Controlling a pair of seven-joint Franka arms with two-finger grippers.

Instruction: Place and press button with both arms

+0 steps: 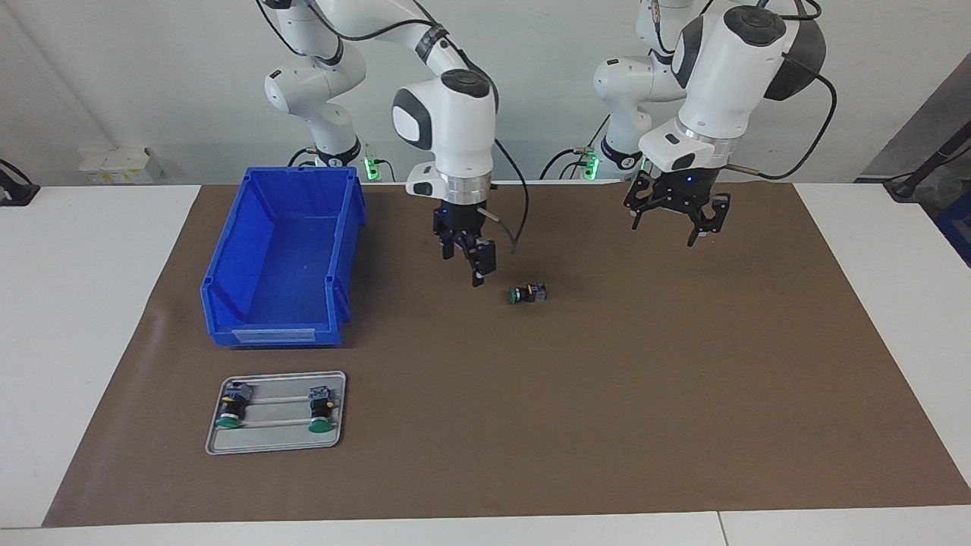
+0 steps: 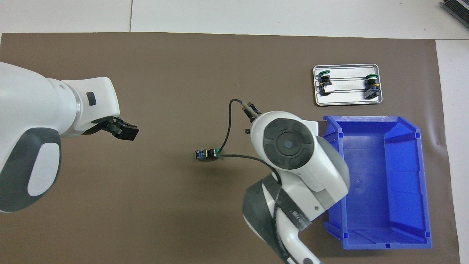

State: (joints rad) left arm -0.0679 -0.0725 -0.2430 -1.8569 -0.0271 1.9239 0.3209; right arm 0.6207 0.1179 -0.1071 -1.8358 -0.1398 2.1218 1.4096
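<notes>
Though beside button (image 1: 529,293), right pincer (image 1: 467,262) (open) empty.

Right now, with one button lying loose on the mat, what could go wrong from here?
1. The button lies on its side on the brown mat, not upright, so a press from above would likely roll it.
2. The right gripper hangs close beside it, fingers open; coming down, it might knock the button away.
3. The left gripper waits open over bare mat, so nothing steadies the button yet.
</notes>
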